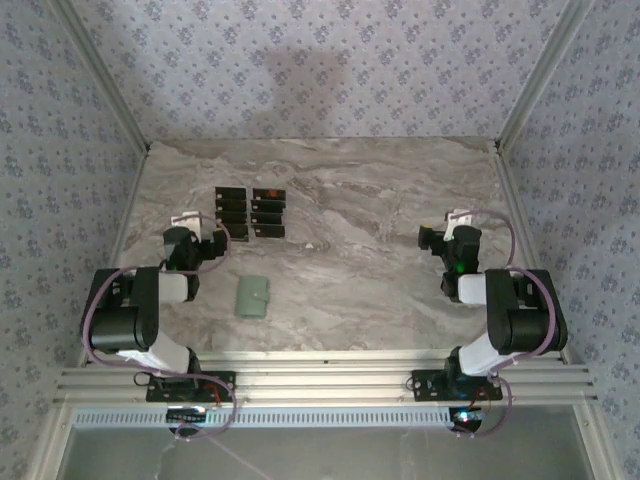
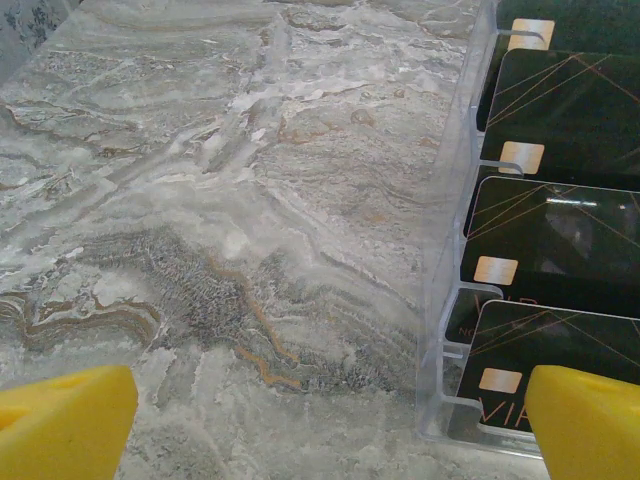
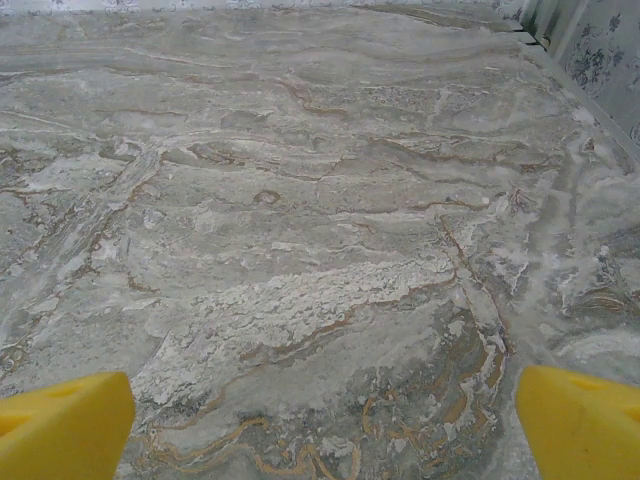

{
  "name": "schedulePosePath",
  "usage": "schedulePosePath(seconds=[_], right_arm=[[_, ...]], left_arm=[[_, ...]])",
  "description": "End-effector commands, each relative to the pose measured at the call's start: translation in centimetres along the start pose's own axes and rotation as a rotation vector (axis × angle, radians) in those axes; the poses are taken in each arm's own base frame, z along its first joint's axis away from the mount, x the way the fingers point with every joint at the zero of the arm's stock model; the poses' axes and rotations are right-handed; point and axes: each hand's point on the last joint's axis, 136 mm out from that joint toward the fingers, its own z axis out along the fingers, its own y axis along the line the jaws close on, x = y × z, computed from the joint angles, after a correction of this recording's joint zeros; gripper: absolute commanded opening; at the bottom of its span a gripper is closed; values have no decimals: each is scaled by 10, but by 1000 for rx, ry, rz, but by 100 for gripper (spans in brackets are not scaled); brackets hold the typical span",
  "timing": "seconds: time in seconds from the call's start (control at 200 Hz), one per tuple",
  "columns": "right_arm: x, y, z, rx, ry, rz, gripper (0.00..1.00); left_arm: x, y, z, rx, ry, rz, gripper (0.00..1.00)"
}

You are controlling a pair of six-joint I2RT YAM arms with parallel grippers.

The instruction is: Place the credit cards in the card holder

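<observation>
Several black credit cards point(image 1: 250, 212) stand in two columns in a clear plastic rack on the marble table, the top right one with an orange mark. The left wrist view shows black cards point(image 2: 560, 240) with gold chips in the rack point(image 2: 445, 300) at the right. The card holder, a pale green wallet point(image 1: 252, 296), lies flat in front of the cards, near the left arm. My left gripper point(image 1: 207, 240) point(image 2: 330, 430) is open just left of the rack, over bare marble. My right gripper point(image 1: 438, 238) point(image 3: 325, 425) is open over bare table at the right.
Metal frame rails point(image 1: 515, 200) border the marble table point(image 1: 370, 250) left and right, with patterned walls behind. An aluminium rail runs along the near edge by the arm bases. Bare marble stretches between the rack and the right arm.
</observation>
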Motion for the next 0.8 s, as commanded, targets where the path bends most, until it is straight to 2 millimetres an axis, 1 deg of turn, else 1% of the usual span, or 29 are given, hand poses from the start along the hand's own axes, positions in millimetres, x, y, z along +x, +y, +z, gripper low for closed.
schedulePosePath(seconds=[0.0, 0.795], right_arm=[[-3, -2, 0, 4, -13, -13, 100], [-3, -2, 1, 2, -10, -11, 100]], left_arm=[[-20, 0, 0, -6, -64, 11, 100], [-20, 0, 1, -3, -60, 7, 100]])
